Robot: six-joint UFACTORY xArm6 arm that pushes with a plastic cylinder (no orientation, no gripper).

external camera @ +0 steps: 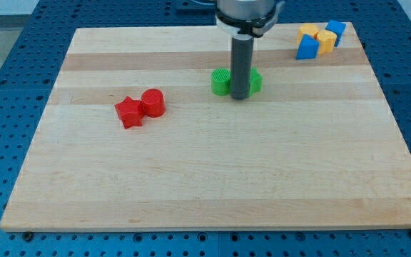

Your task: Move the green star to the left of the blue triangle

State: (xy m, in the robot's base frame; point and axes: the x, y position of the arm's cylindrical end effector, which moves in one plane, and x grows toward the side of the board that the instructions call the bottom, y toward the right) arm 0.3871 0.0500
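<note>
Two green blocks sit at the board's upper middle. One (222, 81) is just left of my rod, the other (256, 81) is just right of it and partly hidden. The right one is the star. My tip (241, 97) rests between them, at their lower edge. The blue triangle (306, 48) lies at the view's top right, well to the right of the green blocks and of my tip.
A blue block (336, 31) and two yellow blocks (309, 31) (326, 41) cluster around the blue triangle near the board's top right corner. A red star (128, 113) and a red cylinder (153, 103) touch each other at the left middle.
</note>
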